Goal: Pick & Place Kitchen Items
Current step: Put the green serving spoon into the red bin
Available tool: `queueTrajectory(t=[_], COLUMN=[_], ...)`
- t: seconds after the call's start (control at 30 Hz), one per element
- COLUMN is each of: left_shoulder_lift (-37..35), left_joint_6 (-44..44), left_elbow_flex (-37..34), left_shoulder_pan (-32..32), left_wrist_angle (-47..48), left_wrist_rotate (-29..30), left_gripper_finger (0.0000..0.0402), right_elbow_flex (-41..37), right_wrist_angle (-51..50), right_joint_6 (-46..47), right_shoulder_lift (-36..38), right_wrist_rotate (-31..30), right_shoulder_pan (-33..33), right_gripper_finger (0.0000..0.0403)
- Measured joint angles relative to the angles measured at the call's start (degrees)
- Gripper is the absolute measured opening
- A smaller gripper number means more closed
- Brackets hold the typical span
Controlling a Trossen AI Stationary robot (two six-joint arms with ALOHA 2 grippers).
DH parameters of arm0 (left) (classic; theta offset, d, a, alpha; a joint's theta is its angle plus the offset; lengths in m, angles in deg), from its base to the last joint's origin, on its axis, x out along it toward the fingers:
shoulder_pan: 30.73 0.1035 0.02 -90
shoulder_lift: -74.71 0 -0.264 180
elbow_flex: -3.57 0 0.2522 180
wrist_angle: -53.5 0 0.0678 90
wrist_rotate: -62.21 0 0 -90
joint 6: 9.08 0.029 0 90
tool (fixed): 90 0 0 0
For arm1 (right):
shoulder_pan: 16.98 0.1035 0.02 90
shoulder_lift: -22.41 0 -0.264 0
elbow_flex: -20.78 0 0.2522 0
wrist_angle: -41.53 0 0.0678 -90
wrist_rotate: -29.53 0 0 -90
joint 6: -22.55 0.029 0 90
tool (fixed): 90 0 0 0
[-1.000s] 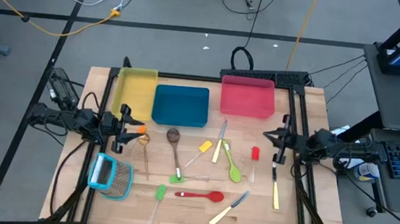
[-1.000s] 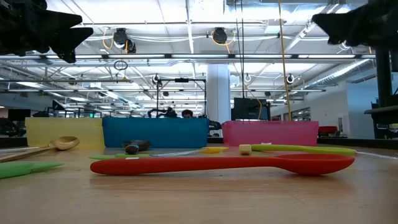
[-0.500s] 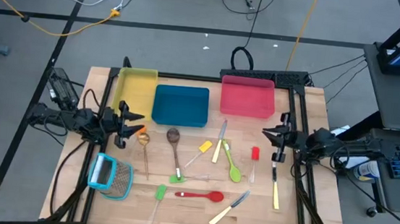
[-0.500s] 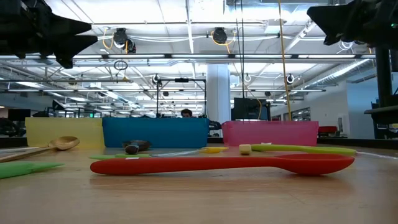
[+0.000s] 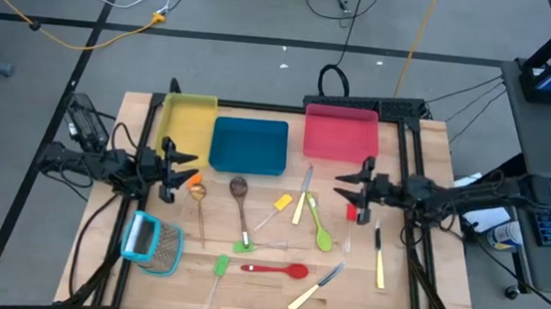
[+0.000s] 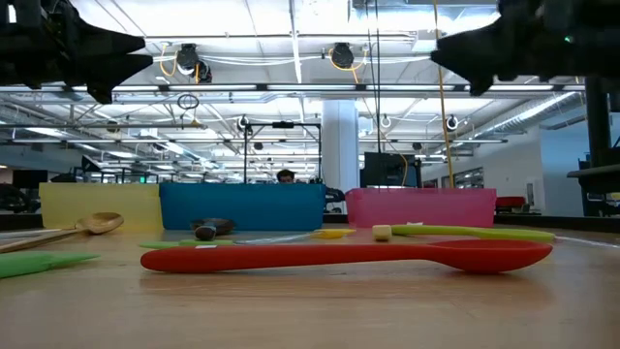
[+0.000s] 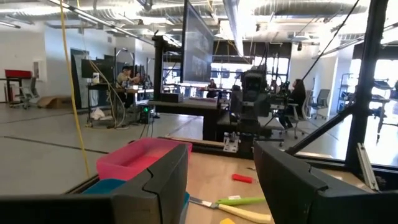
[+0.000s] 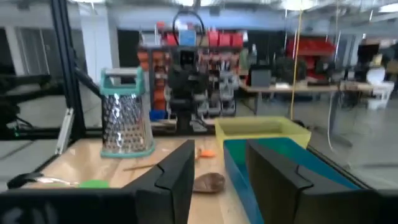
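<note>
Slim kitchen items lie flat on the wooden table: a wooden spoon, a dark spoon, a yellow spatula, a cream-handled knife, a green spoon, a small red spatula, a red spoon, a green spatula and two more knives. My right gripper hovers open high above the red spatula, with nothing between its fingers. My left gripper hangs open at the table's left, over the wooden spoon's bowl end.
Yellow, blue and red trays stand in a row along the far edge. A light-blue-framed grater lies near the left front. Black frame rails run along both table sides.
My right gripper has travelled from the right rail toward the table's left, ending over the small red spatula. It has stayed high above the table. The utensils have kept still, and my left gripper has shifted and turned slightly.
</note>
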Motion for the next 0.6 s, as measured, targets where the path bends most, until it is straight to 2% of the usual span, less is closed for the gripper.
queueTrajectory(t=[0.17, 0.33, 0.43, 0.6], left_shoulder_lift=[0.0, 0.0, 0.0, 0.0], left_joint_6=[0.4, 1.3, 1.3, 1.2], left_elbow_flex=[0.0, 0.0, 0.0, 0.0], left_shoulder_pan=[0.0, 0.0, 0.0, 0.0], left_wrist_angle=[-0.1, 0.2, 0.2, 0.2], left_wrist_rotate=[0.0, 0.0, 0.0, 0.0], left_gripper_finger=[0.0191, 0.0191, 0.0191, 0.0191], right_elbow_flex=[10.0, 16.9, 17.7, 17.7], right_wrist_angle=[-16.7, -38.1, -42.1, -44.5], right_joint_6=[4.1, 15.2, 22.1, 26.7], right_shoulder_lift=[-7.2, -13.5, -16.1, -21.7], right_wrist_rotate=[-0.3, -3.0, -2.2, 4.2], right_shoulder_pan=[0.1, 0.1, 0.1, 0.7], right_gripper_finger=[0.0131, 0.0131, 0.013, 0.013])
